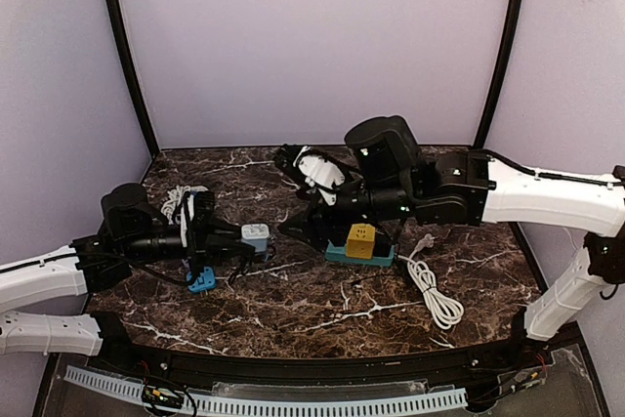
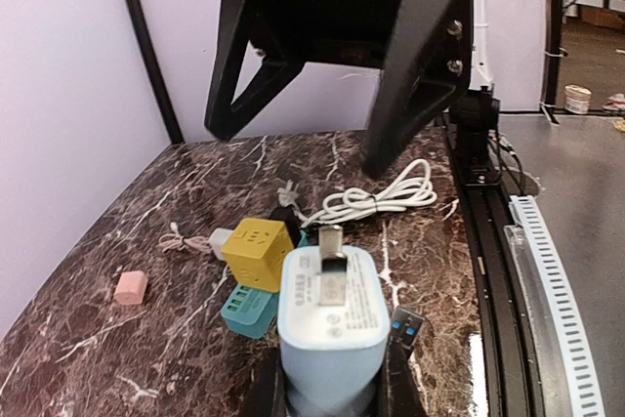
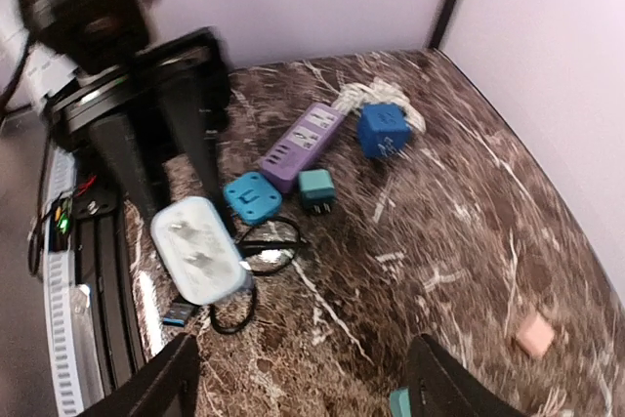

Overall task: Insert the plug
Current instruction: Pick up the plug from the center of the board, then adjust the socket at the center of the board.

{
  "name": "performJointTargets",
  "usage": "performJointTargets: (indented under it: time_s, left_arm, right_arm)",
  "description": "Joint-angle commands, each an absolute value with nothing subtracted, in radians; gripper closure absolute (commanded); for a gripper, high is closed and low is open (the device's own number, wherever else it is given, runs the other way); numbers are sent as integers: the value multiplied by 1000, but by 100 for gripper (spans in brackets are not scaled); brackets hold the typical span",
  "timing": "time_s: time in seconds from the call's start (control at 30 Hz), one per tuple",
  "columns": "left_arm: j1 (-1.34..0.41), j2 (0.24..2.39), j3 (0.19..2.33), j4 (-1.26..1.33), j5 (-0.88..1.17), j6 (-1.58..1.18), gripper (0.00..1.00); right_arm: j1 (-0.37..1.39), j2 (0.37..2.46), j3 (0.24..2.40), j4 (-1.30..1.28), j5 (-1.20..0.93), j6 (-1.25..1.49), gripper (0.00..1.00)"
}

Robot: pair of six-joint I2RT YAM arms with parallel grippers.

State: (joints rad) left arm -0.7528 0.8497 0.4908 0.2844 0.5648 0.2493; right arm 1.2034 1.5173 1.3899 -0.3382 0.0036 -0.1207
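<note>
The plug (image 2: 332, 310), a pale blue-white charger block, was off the counter (image 1: 293, 319) to the left of the teal power strip (image 1: 337, 253). Its pronged face was turned toward the strip's side. The left fingers (image 1: 246, 241) were closed against its two flanks and held it firmly. The right fingers (image 3: 305, 344) were spread wide and held nothing, hovering between the plug and the strip, just beside the strip's left end. A yellow cube adapter (image 1: 360, 239) sat on top of the strip, touching it. A coiled white cable (image 1: 435, 290) lay on the counter to the right of the strip, near it. A small pink block (image 2: 130, 287) lay on bare counter, well apart from the strip. Farther left of the strip, beyond the held plug, several things lay together: a purple power strip (image 3: 303, 139), a blue cube adapter (image 3: 383, 131), a flat blue adapter (image 3: 252, 196) and a small teal plug (image 3: 316, 187). A loop of black cable (image 3: 256, 253) lay near them.
</note>
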Motion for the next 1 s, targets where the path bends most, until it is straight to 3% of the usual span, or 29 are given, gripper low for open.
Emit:
performJointTargets:
  time_s: [0.0,0.07,0.13,0.4,0.5,0.8,0.97]
  left_arm:
    - [-747,831,454,340,297,203,99]
    - [-743,826,444,346,252,196,99]
    - [-741,815,433,347,250,188,99]
    - [-740,795,398,387,261,159,99]
    - [-740,793,389,397,263,155,99]
    - [-738,791,359,446,279,140,99]
    - [-737,796,347,467,289,138,100]
  right_arm:
    - [1098,1484,1370,-495,353,264,17]
    - [1047,1487,1368,-633,414,448,4]
    - [1009,1484,1346,-680,394,535,1]
    - [939,1547,1346,-744,406,878,1]
    - [943,1644,1356,-683,345,911,1]
    - [956,1870,1485,-877,448,1039,1]
    - [957,1923,1500,-841,428,982,11]
